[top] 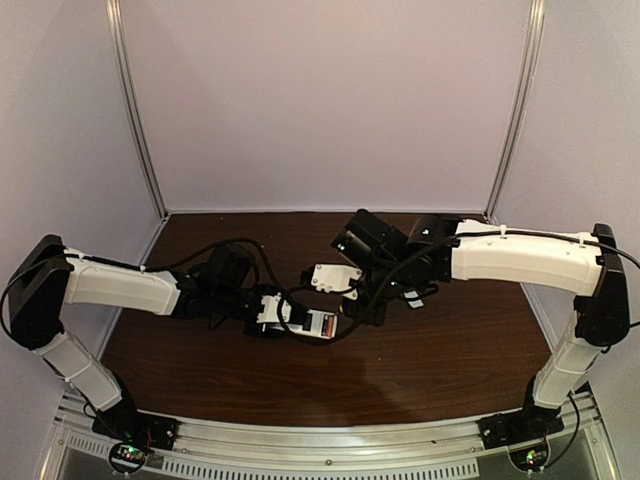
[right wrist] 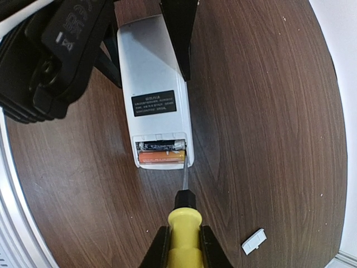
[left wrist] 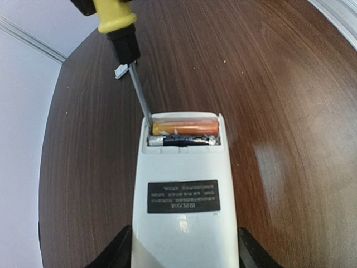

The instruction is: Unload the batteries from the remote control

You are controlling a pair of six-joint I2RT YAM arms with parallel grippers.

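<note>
White remote control (left wrist: 183, 223) label-side up, opened; orange battery (left wrist: 185, 126), black battery (left wrist: 181, 142) seated inside.

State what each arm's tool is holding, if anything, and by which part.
Left tool: the remote control, by its long edges, away from the battery compartment. Right tool: the screwdriver, by its yellow handle.

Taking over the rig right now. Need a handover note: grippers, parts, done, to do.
Left gripper: shut on the remote control, back side up above the table.
Right gripper: shut on the screwdriver, tip at the end of the orange battery.
Done: cover is off, lying on the table.
To do: orange battery and dark battery both sit in the open compartment; pry both out.
</note>
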